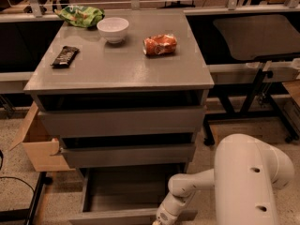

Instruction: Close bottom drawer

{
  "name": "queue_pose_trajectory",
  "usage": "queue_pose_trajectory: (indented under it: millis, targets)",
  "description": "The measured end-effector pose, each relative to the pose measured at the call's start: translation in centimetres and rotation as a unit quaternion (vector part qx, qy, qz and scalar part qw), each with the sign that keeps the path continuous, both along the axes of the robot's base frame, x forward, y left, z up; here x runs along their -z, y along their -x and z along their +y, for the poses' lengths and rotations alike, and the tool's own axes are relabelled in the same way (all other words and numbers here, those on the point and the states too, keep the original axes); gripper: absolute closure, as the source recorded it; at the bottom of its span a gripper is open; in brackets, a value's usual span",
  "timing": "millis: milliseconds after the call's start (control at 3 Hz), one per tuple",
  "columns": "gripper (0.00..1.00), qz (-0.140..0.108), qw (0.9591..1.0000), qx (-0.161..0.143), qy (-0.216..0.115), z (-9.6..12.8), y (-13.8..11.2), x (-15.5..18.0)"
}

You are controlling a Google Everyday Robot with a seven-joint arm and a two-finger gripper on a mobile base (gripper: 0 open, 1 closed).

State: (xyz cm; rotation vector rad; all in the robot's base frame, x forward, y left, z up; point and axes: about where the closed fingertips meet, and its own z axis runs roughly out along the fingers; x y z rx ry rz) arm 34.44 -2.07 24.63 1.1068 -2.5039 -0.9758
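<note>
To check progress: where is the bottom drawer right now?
In the camera view, the bottom drawer sits pulled open at bottom centre, below the middle drawer; the tool is by its front panel's right part, at the lower edge.

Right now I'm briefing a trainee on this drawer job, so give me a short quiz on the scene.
1. True or false: the bottom drawer is shut.
2. Where is the pincer? A raised high; B low, at the bottom drawer's front; C out of view.
3. How many items lie on the cabinet top?
Key: 1 false, it is pulled out. 2 B. 3 four: bowl, green bag, dark bar, orange packet.
</note>
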Motion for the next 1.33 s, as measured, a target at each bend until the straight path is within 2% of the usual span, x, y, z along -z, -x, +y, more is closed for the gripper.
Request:
queue_pose_trajectory:
  millis: [667,1000,1333]
  targets:
    - [1.00,-0.078,0.9968,-0.002,0.017,0.7,-4.2,3.7]
    - [1.00,-0.112,0.9930,0.013,0.035,0.7,-5.6,5.5]
    - [1.00,-0.135,0.9897,0.030,0.037,0.7,-7.2,6.4]
